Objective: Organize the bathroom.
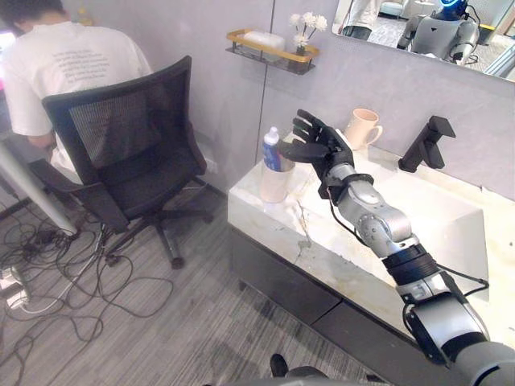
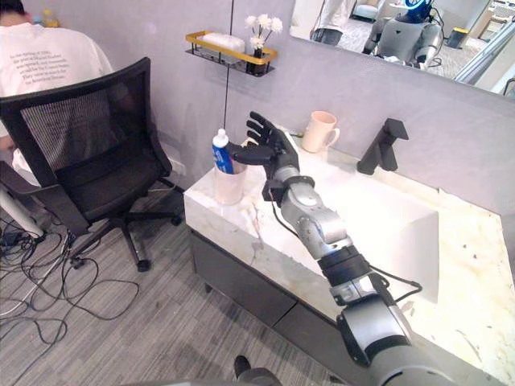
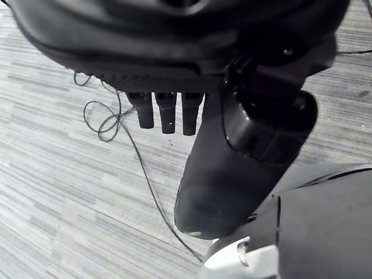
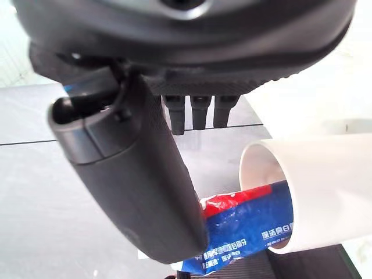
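My right hand (image 2: 269, 145) is raised over the marble counter (image 2: 241, 233) with its fingers (image 1: 306, 125) spread straight and my thumb (image 4: 133, 174) standing out toward the blue toothpaste tube (image 2: 221, 153); it grips nothing. The tube stands upright, cap upward, in a white cup (image 2: 228, 183) near the counter's corner, at about 9 o'clock from my palm and just beside my thumb. In my right wrist view the tube pokes out of the cup's mouth, with my thumb in front of it; I cannot tell whether thumb and tube are touching.

At about 2 o'clock from my hand a cream mug (image 2: 319, 131) stands against the back wall, and farther along in that direction is the black faucet (image 2: 383, 146) above the sink basin (image 2: 386, 225). On the wall at 12 o'clock hangs a small shelf (image 2: 229, 52) with a gold rim, carrying a pale folded item and a little pot of white flowers (image 2: 259, 28).

My left hand (image 3: 168, 110) hangs over the grey floor (image 3: 64, 174), its fingers straight and relaxed, empty.

Off the counter at 9 o'clock stands a black mesh office chair (image 1: 129, 145), and behind it a person in a white shirt (image 1: 68, 64) sits facing away.
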You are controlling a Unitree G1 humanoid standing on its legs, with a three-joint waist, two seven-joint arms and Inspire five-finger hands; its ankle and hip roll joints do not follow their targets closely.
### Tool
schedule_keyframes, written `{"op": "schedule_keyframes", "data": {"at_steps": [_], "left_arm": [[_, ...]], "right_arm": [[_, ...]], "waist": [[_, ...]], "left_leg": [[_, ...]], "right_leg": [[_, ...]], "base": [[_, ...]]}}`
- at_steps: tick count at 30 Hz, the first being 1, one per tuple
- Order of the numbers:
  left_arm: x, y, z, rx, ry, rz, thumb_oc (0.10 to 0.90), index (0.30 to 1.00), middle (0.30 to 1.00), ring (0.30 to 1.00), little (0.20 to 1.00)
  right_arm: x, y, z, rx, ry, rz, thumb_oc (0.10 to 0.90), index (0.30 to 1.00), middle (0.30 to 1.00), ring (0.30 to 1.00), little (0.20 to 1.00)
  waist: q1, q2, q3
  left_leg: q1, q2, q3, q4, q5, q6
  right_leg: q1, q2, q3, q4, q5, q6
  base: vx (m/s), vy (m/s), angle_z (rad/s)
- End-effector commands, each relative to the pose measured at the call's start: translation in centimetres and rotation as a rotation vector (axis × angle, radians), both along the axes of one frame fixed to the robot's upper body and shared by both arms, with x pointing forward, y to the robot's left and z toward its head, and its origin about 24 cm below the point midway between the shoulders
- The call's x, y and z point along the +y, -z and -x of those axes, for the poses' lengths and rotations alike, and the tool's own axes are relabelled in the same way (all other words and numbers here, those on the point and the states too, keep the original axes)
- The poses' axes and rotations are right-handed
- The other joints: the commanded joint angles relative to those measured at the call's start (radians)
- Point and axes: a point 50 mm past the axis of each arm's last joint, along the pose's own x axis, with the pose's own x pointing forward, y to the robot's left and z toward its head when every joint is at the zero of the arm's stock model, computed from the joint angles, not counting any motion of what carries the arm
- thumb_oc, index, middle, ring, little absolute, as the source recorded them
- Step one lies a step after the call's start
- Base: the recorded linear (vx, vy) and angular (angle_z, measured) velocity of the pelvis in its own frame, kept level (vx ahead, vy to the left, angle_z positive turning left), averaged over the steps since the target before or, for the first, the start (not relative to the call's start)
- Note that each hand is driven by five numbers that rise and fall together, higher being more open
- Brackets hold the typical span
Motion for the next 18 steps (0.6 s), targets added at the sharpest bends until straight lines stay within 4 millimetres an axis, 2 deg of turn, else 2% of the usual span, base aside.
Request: {"op": "schedule_keyframes", "data": {"at_steps": [1,9,12,14,15,18], "left_arm": [[-3.6,0.7,-0.3,0.01,0.029,0.108,0.8,0.9,0.9,0.9,0.9],[-3.6,0.7,0.0,0.024,0.029,0.105,0.8,0.9,0.9,0.9,0.9],[-3.7,0.7,-0.1,0.025,0.024,0.11,0.8,0.9,0.9,0.9,0.9],[-3.7,0.8,0.0,0.017,0.005,0.112,0.8,0.9,0.9,0.9,0.9],[-4.1,0.8,-0.2,0.001,-0.024,0.121,0.8,0.9,0.9,0.9,0.9],[-4.4,0.7,-1.1,-0.019,-0.038,0.129,0.8,0.9,0.9,0.9,0.9]], "right_arm": [[-0.2,-8.5,0.0,-0.343,0.015,-0.062,0.8,0.9,0.9,0.9,0.9],[-1.2,-8.2,-0.4,-0.344,0.065,0.073,0.8,0.9,0.9,0.9,0.9],[-2.8,-8.5,-0.5,-0.355,0.12,0.145,0.8,0.9,0.9,0.9,0.9],[-3.2,-7.6,-0.1,-0.369,0.117,0.16,0.8,0.9,0.9,0.9,0.9],[-3.6,-6.1,0.6,-0.398,0.115,0.198,0.8,0.9,0.9,0.9,0.9],[-3.9,-5.6,0.8,-0.416,0.163,0.25,0.8,0.9,0.9,0.9,0.9]], "waist": [[0.023,0.001,-0.052],[0.009,0.001,-0.055],[0.0,-0.002,-0.057],[-0.012,-0.003,-0.056],[-0.034,-0.003,-0.049],[-0.047,-0.005,-0.032]], "left_leg": [[0.108,0.006,0.106,-0.076,-0.029,0.039],[0.124,0.005,0.116,-0.074,-0.041,0.042],[0.127,0.007,0.125,-0.077,-0.045,0.043],[0.125,0.01,0.135,-0.071,-0.047,0.043],[0.121,0.01,0.148,-0.069,-0.047,0.044],[0.126,0.006,0.15,-0.07,-0.049,0.047]], "right_leg": [[-0.134,-0.008,0.05,0.096,0.013,0.076],[-0.134,-0.006,0.057,0.099,0.014,0.08],[-0.135,-0.007,0.058,0.095,0.017,0.081],[-0.14,-0.008,0.06,0.096,0.019,0.082],[-0.149,-0.009,0.067,0.098,0.02,0.08],[-0.146,-0.008,0.072,0.098,0.016,0.077]], "base": [[0.0,0.003,-0.07],[0.02,0.01,-0.08],[0.02,0.002,-0.02],[-0.02,0.018,-0.03],[-0.05,0.057,-0.1],[-0.02,0.049,-0.27]]}}
